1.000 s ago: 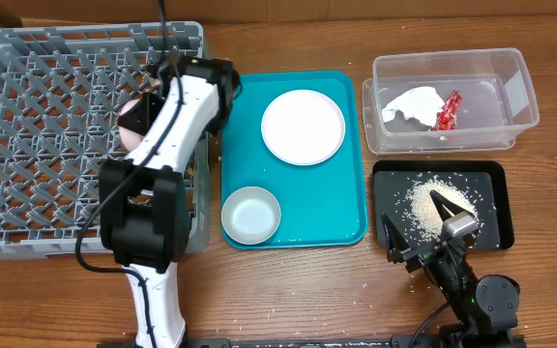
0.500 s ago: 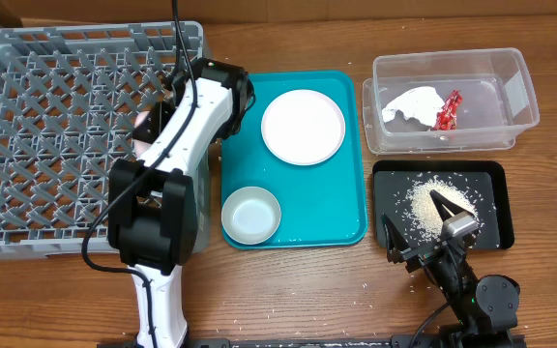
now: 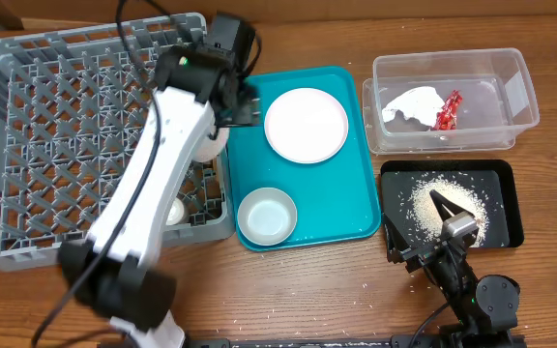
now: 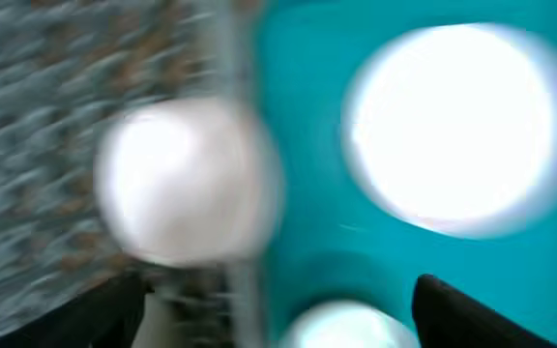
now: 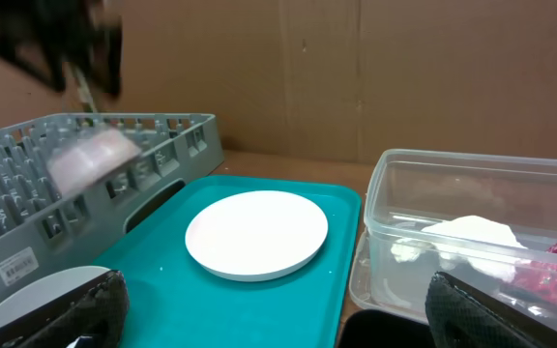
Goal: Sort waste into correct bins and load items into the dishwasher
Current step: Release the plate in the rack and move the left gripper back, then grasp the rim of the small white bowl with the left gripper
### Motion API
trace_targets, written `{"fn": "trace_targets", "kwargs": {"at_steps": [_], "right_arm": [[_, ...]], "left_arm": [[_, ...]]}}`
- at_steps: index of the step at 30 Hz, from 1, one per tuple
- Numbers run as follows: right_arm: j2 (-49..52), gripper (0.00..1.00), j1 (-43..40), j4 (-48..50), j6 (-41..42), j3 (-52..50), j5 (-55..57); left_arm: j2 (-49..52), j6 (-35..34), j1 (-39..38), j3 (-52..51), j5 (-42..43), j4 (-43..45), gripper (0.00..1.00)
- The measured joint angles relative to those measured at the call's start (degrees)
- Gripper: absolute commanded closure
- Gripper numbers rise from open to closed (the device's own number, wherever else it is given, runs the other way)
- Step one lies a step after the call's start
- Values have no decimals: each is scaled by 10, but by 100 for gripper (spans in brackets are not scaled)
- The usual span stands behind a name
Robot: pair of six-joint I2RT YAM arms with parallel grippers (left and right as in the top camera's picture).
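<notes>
My left gripper (image 3: 245,97) hangs open over the seam between the dishwasher rack (image 3: 56,126) and the teal tray (image 3: 356,193), holding nothing. Just below it the pale pink bowl (image 3: 214,146) rests in the rack's right side; it shows as a pale blur (image 4: 187,184) in the left wrist view. The white plate (image 3: 306,126) and small white bowl (image 3: 267,216) lie on the teal tray. The napkin (image 3: 411,104) and red wrapper (image 3: 448,109) sit in the clear tub (image 3: 520,92). Rice (image 3: 433,198) is heaped on the black tray (image 3: 506,193), under my open right gripper (image 3: 448,217).
The left arm stretches diagonally across the rack's right half from the table's front edge. Loose rice grains dot the wood in front of the teal tray. A brown cardboard wall (image 5: 404,68) stands behind the table. The left wrist view is heavily motion-blurred.
The left gripper swung up and right toward the teal tray, then opened and let go of the pale pink bowl in the rack. The rack, teal tray and black tray shifted slightly right.
</notes>
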Motion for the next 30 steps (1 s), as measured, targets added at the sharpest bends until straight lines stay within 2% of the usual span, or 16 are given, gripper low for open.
{"fn": "trace_targets", "kwargs": {"at_steps": [4,10,14,17,19,21,23,24,30], "right_arm": [[0,0,0,0,0,0,0],[0,0,0,0,0,0,0],[0,0,0,0,0,0,0],[0,0,0,0,0,0,0],[0,0,0,0,0,0,0],[0,0,0,0,0,0,0],[0,0,0,0,0,0,0],[0,0,0,0,0,0,0],[0,0,0,0,0,0,0]], "left_arm": [[-54,29,-18,12,73,-9,20],[-46,41,-13,-16,93,-14,20],[-38,43,-13,-36,103,6,29],[-38,43,-15,-61,119,38,38],[-38,38,-22,-99,123,59,50],[-38,32,-29,-146,119,80,66],[-38,14,-32,-203,113,108,90],[-38,7,-32,-231,111,119,96],[-35,-20,-13,-344,104,120,96]]}}
